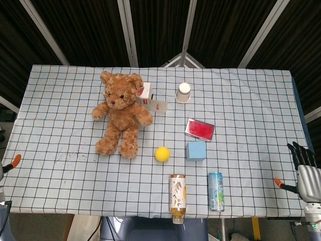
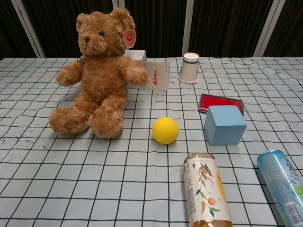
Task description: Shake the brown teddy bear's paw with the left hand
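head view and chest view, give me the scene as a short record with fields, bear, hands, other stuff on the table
bear: brown plush teddy bear sits upright on the checked tablecloth, arms out, nothing touching its paws
left hand: only an orange tip shows at the left edge of the head view, off the table; whether open or shut cannot be told
right hand: right hand at the right table edge, dark fingers apart, holding nothing
near bear: white box behind it, yellow ball beside its foot
others: paper cup, red flat case, blue cube, lying bottle, lying can
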`<state>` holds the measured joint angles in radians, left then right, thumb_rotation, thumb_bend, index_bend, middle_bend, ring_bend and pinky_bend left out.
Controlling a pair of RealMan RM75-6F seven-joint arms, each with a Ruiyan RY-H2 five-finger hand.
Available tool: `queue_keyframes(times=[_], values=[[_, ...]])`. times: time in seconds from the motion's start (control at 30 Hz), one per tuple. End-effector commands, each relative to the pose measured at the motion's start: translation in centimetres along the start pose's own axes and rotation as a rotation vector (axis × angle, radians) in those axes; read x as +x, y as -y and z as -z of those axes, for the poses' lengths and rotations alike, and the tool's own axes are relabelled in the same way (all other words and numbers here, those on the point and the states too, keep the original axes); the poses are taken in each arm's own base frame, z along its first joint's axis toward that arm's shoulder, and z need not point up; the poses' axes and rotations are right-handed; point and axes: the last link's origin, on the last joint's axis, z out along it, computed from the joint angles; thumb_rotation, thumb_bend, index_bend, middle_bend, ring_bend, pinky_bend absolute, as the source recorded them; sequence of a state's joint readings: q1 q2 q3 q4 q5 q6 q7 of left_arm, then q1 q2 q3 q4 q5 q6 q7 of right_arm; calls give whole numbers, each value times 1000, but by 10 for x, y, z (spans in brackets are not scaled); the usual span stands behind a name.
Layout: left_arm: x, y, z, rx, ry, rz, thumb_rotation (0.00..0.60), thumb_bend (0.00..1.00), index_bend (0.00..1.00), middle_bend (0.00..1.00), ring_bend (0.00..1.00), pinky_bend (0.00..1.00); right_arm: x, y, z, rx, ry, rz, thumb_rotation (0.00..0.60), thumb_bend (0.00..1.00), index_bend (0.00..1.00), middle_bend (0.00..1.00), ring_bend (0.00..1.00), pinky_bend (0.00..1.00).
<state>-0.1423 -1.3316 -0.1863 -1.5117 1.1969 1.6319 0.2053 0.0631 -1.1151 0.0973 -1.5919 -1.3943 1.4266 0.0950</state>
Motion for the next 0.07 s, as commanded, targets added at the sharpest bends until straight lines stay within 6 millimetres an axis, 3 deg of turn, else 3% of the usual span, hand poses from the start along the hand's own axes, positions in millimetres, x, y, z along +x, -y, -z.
queue_keyframes(times=[0.03,0.07], values=[[6,7,7,4,-2,43,600,293,202,115,0,0,1,0,0,-3,-3,-2,600,131,55,15,0,0],[6,10,7,9,5,39,600,293,201,114,0,0,1,-1,0,-5,-3,-1,600,131,55,15,0,0]])
